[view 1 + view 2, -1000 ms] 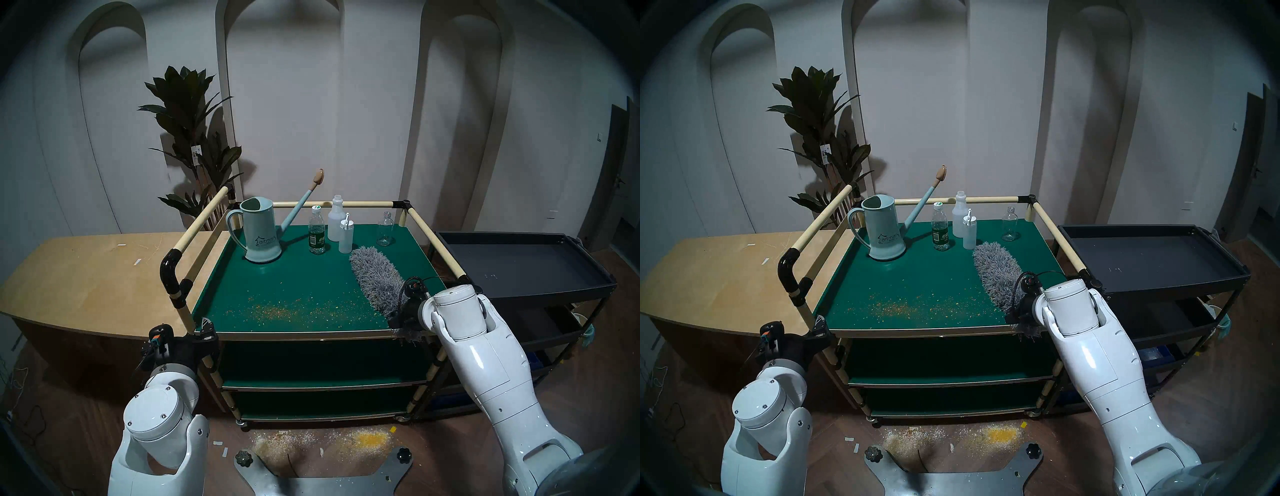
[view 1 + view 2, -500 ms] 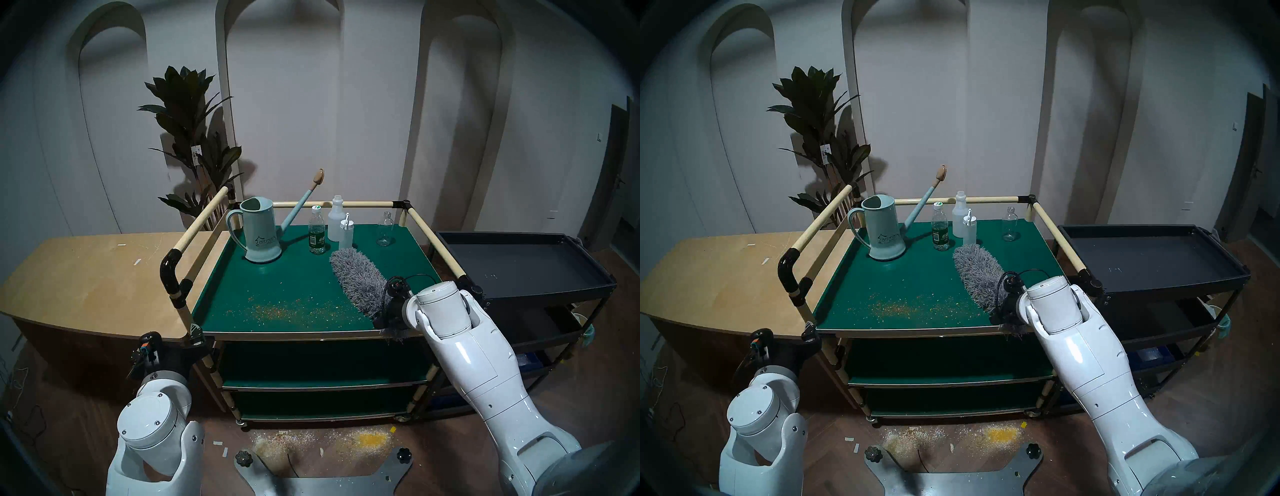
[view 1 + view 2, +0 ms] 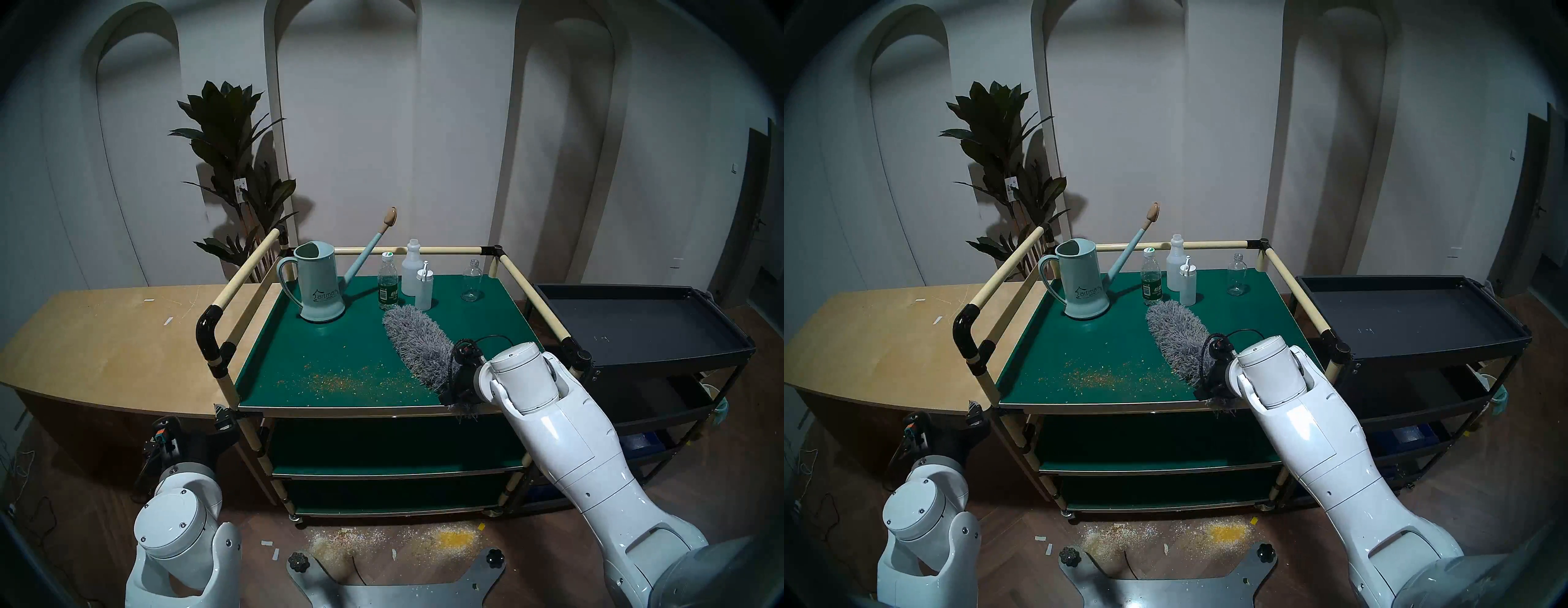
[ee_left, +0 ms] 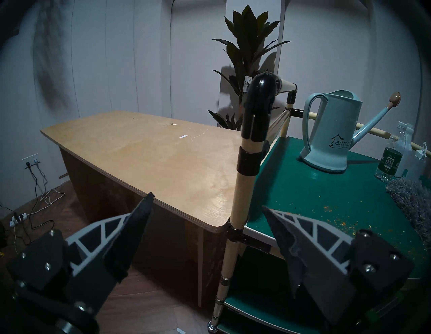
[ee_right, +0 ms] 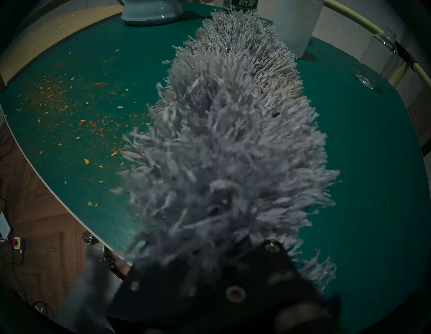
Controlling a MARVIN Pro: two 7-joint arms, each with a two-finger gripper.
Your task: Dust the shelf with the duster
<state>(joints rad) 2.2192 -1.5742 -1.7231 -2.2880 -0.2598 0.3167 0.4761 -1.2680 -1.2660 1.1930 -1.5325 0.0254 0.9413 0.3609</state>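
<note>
Duster-work in hand was a leftward sweep across the top shelf (image 3: 339, 344) of the cream-tubed cart. At far left, the left gripper (image 4: 207, 224) hung off the cart's near-left corner post (image 4: 242, 193), fingers apart and holding nothing, clear of the board. Next came the orange and yellow crumbs (image 3: 339, 380), strewn along the near edge. The watering can (image 3: 318, 282) stood at the far left of the board, with a water bottle (image 3: 387, 286) and a white dispenser bottle (image 3: 423, 288) just beyond the duster's tip. The grey duster (image 3: 418, 344) lay slanted on the right half, its near end clamped in the shut right gripper (image 3: 460, 392) at the near-right edge. To do this well, I judged the head should stay flat on the board, drag every crumb towards one edge, and keep its tip from toppling the bottles.
</note>
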